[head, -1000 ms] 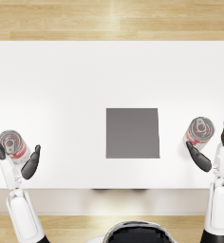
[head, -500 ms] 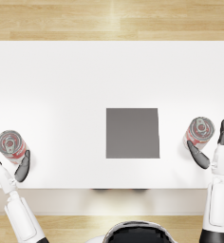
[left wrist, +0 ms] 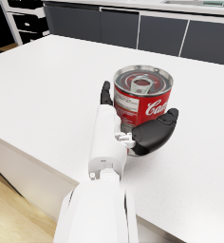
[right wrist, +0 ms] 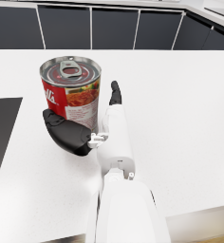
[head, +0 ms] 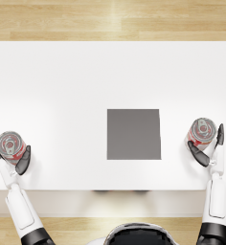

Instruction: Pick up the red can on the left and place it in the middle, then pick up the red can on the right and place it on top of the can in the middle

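The left red can (head: pixel 11 145) stands near the table's left front edge, and the left wrist view shows its red label (left wrist: pixel 143 101). My left hand (head: pixel 9 160) is open around it, thumb (left wrist: pixel 154 133) on one side and fingers behind the other. The right red can (head: pixel 202 131) stands upright at the right, also seen from the right wrist (right wrist: pixel 72 92). My right hand (head: pixel 209 152) cups it with fingers spread; its thumb (right wrist: pixel 66 133) lies low against the can's near side. Its extended fingers lie straight along the can's other side. A dark grey square mat (head: pixel 133 134) lies in the middle.
The white table (head: pixel 86 81) stretches wide behind the cans, with its front edge just below both hands. Wooden floor lies beyond the far edge. Dark cabinets (right wrist: pixel 109 28) line the background in the wrist views.
My left hand has moved in around the left can, which shifted slightly to the left. My right hand's thumb and fingers drew a little closer to the right can, which stayed put.
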### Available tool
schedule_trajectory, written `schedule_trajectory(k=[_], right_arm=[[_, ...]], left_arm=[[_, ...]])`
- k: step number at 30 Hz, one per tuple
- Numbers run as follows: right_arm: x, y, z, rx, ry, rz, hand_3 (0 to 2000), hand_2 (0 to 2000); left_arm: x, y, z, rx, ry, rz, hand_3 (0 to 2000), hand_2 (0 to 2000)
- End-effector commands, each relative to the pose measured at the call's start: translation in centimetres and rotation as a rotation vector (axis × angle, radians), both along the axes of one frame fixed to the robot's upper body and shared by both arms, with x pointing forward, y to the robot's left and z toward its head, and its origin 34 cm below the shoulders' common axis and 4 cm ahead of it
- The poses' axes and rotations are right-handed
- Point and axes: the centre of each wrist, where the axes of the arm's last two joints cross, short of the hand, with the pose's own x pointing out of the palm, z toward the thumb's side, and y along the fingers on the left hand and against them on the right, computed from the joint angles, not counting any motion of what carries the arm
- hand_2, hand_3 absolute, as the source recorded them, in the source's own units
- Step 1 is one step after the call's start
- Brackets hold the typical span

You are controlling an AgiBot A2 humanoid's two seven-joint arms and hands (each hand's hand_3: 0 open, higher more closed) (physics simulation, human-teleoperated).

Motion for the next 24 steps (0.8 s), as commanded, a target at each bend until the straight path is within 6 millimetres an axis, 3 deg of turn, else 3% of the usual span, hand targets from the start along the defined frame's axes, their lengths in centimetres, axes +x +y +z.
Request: schedule_trajectory(k=[1, 6, 19, 20, 21, 22, 24], right_arm=[[0.8, -0.3, 0.0, 0.012, 0.007, -0.009, 0, 0], [1.5, -0.1, -0.4, 0.030, 0.026, -0.006, 0, 0], [2.9, 1.0, 1.1, 0.044, -0.021, -0.015, 0, 0], [2.7, 1.0, 1.4, 0.043, -0.037, -0.013, 327, 1361], [2.7, 1.0, 1.4, 0.047, -0.035, 0.013, 653, 2000], [2.6, 1.1, 1.4, 0.049, -0.035, 0.040, 980, 2000], [2.5, 0.9, 1.7, 0.054, -0.053, 0.043, 1520, 2000]], left_arm=[[1.0, 0.9, -0.3, -0.022, 0.017, 0.020, 0, 0], [1.7, 1.0, -0.1, -0.033, 0.010, 0.010, 0, 0], [2.1, 1.0, 0.1, -0.054, -0.001, 0.021, 0, 0], [2.1, 0.9, 0.1, -0.054, -0.002, 0.018, 0, 0], [2.0, 0.8, 0.0, -0.056, 0.000, 0.020, 327, 1361], [2.0, 0.9, 0.2, -0.054, -0.009, 0.012, 653, 2000], [2.1, 0.6, 0.4, -0.048, -0.018, -0.014, 1307, 2000]])
